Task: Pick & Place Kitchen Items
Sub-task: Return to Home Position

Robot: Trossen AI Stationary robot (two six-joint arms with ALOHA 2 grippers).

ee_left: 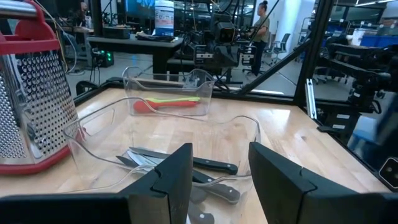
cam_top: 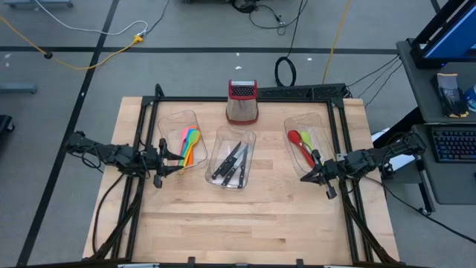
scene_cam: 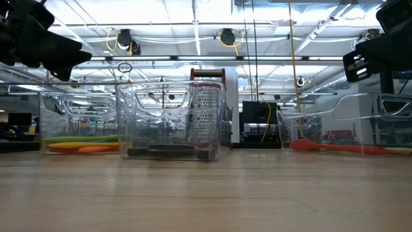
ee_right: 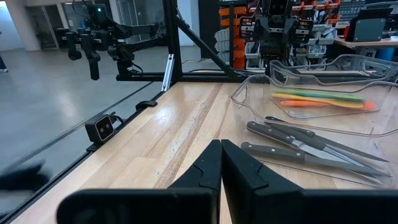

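Pale wood planks make up the table (cam_top: pixel 245 223), set inside a black frame with workshop floor and cables all around.

The left gripper (ee_left: pixel 219 149) is held above the table at the outer front corner of the left bin (cam_top: pixel 169 119). Its fingers stand apart with nothing between them. The right gripper (ee_right: pixel 221 144) is likewise lifted clear of the table, just off the near end of the right bin (cam_top: pixel 318 119), with its fingers pressed together on nothing.

The left bin holds a fan of pink, yellow, green and orange utensils (cam_top: pixel 188 145). The middle bin (cam_top: pixel 222 138) holds the black-handled knives (cam_top: pixel 232 165), lying crossed on its floor. The right bin holds a red spoon (cam_top: pixel 300 145) with a yellow-green piece alongside it; whether anything else lies there cannot be told. A red-topped box grater (cam_top: pixel 242 102) stands upright behind the middle bin.

No utensil lies loose on the table, and neither gripper carries one, so the sorting looks finished. Nothing seems to be left to do, with both arms already still in their rest pose.
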